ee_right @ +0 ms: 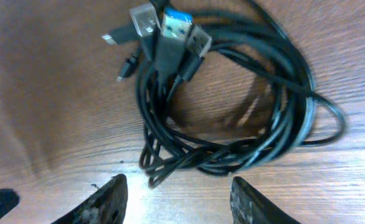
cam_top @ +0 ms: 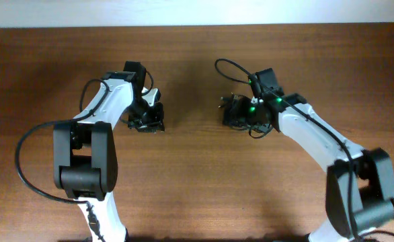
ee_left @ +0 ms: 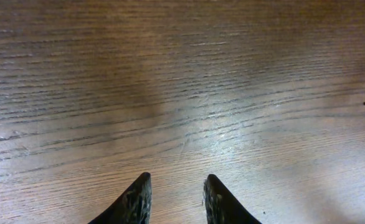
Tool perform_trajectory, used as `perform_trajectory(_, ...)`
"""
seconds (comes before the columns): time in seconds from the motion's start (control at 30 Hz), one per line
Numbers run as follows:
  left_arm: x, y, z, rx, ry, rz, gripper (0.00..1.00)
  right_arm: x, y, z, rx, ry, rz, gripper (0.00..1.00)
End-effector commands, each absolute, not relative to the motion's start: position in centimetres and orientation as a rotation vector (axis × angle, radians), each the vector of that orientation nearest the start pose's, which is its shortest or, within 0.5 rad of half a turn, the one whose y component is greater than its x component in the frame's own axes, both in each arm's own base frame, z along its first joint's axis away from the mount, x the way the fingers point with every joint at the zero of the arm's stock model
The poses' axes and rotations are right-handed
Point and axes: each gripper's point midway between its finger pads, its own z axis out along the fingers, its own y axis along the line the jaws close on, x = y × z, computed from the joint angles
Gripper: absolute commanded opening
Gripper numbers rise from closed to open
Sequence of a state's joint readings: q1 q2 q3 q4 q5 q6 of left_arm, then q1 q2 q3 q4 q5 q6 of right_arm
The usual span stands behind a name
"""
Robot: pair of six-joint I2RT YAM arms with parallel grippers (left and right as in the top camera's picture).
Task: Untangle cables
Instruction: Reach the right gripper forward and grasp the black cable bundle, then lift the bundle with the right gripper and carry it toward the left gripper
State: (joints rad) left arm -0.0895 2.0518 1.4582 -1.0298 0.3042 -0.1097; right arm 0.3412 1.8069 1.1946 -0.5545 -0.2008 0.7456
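**Item: cables** (ee_right: pixel 232 152). Several thin black cords in one overlapping coil, flat on the table (cam_top: pixel 197 202).
- Plugs (ee_right: pixel 170 28): silver, one with a blue insert, bunched at 12 o'clock of the coil in the right wrist view.
- A single loop strays out at 3 o'clock. Strands cross and twist at 6 o'clock.

**Location:** overhead, just off table centre toward 3 o'clock, largely hidden under the right gripper (ee_right: pixel 177 182).

**Right gripper:** fingers wide apart, nothing between them, poised just off the coil's 6 o'clock edge.

**Left gripper** (ee_left: pixel 177 177): fingers narrowly parted, holding nothing, over bare wood at 9 o'clock of centre and well apart from the coil.

**Progress:** judged barely begun.
- No cord lies separate and no plug has been drawn out.
- All separating remains. The plugs look like the easiest place to take hold.
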Motion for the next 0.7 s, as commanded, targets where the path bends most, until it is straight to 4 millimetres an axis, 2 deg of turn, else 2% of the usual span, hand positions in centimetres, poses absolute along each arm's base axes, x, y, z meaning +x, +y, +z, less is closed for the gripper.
perform_trajectory(0.0, 35.8, -8.7, 2.1, -0.048, 3.193, -0.502, 0.29, 37.2, 18.9, 3.9, 0.454, 2.844, 0.573, 0.55)
perform_trajectory(0.03, 35.8, -8.7, 2.1, -0.048, 3.193, -0.502, 0.29, 37.0, 19.3, 3.5, 0.444, 2.851, 0.574, 0.54)
perform_trajectory(0.07, 35.8, -8.7, 2.1, -0.048, 3.193, -0.502, 0.29, 36.7, 19.9, 3.5, 0.427, 2.862, 0.59, 0.48)
perform_trajectory(0.2, 35.8, -8.7, 2.1, -0.048, 3.193, -0.501, 0.27, 35.7, 21.8, 3.5, 0.351, 2.876, 0.594, 0.42)
perform_trajectory(0.3, 35.8, -8.7, 2.1, -0.048, 3.193, -0.502, 0.27, 36.0, 22.2, 3.7, 0.337, 2.858, 0.603, 0.39)
perform_trajectory(0.33, 35.8, -8.7, 2.1, -0.048, 3.193, -0.502, 0.27, 36.2, 22.0, 3.7, 0.373, 2.851, 0.596, 0.37)
perform_trajectory(0.47, 35.8, -8.7, 2.1, -0.048, 3.193, -0.502, 0.27, 36.9, 19.7, 2.8, 0.765, 2.764, 0.46, 0.38)
perform_trajectory(0.5, 35.8, -8.7, 2.1, -0.048, 3.193, -0.502, 0.28, 37.1, 19.4, 2.8, 0.815, 2.74, 0.444, 0.38)
perform_trajectory(0.67, 35.8, -8.7, 2.1, -0.048, 3.193, -0.502, 0.28, 38.7, 20.1, 3.6, 0.804, 2.671, 0.511, 0.38)
